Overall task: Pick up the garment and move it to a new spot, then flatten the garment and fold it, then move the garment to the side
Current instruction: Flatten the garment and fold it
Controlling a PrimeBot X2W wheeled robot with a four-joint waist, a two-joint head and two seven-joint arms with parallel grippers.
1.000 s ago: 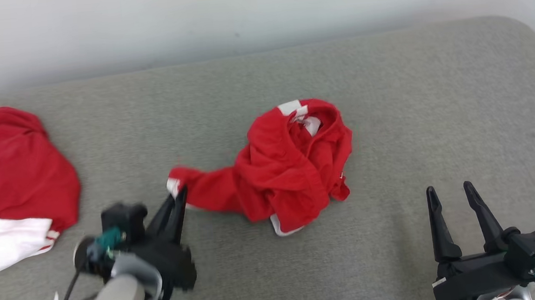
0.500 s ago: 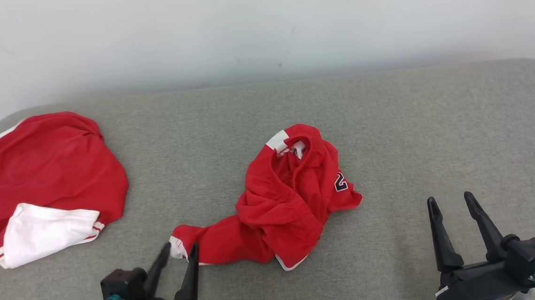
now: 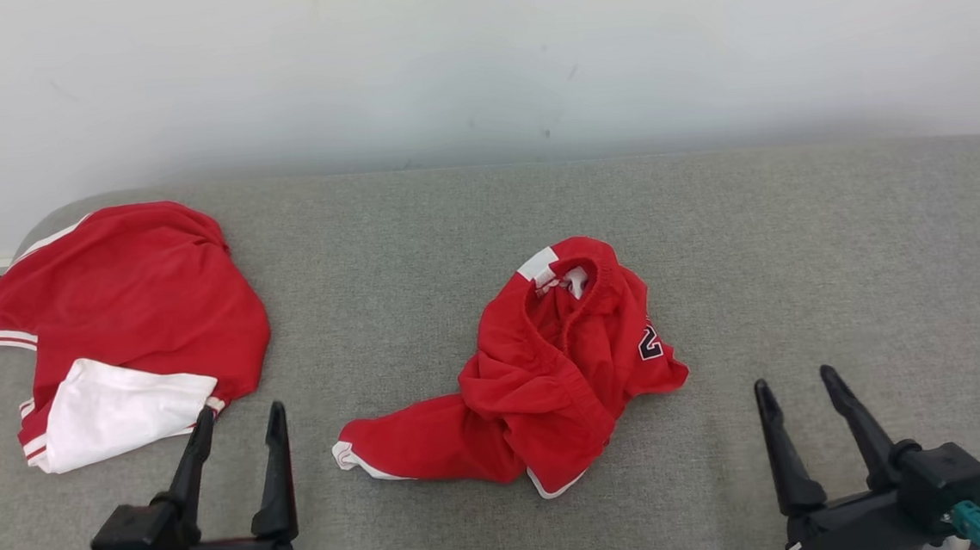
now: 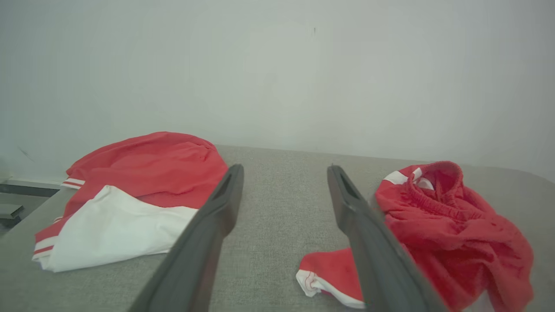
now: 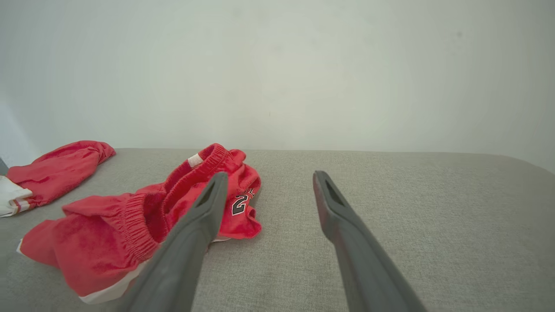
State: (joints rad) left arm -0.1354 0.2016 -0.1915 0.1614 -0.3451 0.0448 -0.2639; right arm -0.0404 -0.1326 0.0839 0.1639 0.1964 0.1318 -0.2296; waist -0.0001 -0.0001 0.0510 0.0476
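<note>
Head view: garment (image 3: 549, 383) folds half-hide its number (image 3: 648, 343).

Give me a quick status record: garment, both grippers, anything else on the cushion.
surface: grey cushion
garment: red shorts, crumpled at the centre, not yet flattened or folded
left gripper: open, empty, left of the shorts
right gripper: open, empty, right of the shorts
other item: red and white garment, far left of the cushion
</note>
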